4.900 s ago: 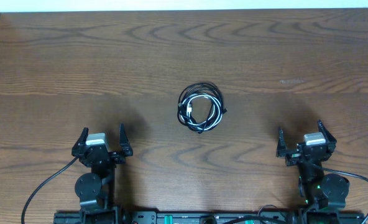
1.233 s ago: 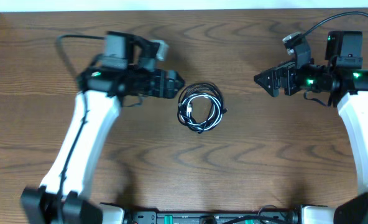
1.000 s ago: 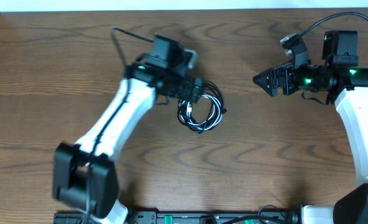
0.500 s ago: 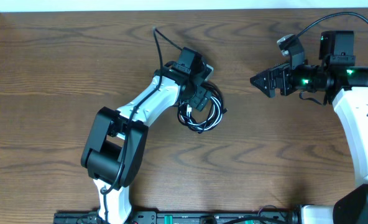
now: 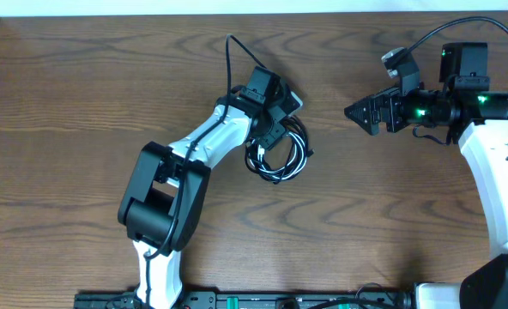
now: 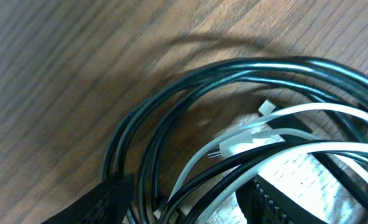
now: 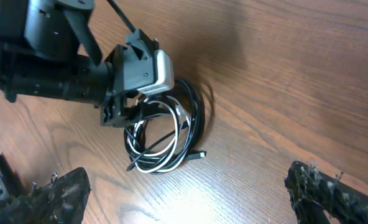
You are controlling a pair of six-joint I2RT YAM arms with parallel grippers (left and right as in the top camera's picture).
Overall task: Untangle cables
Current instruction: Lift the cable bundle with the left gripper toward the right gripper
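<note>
Just left of bench centre, your left gripper [image 5: 271, 136] rested on the cables [image 5: 304, 153], jaws astride the strands, and you could not tell if they pinched | cables lay coiled mid-bench, black loops around a white cord [image 6: 308, 115] | toward the right edge, your right gripper [image 5: 359, 116] hovered agape and empty, well apart from the coil.

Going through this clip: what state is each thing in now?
Tangle of thin black and white cables: coiled together, lying on the brown wooden table.
Left gripper: down on the tangle's upper-left edge, astride several strands, grip unclear.
Right gripper: open, empty, off to the tangle's right.
</note>
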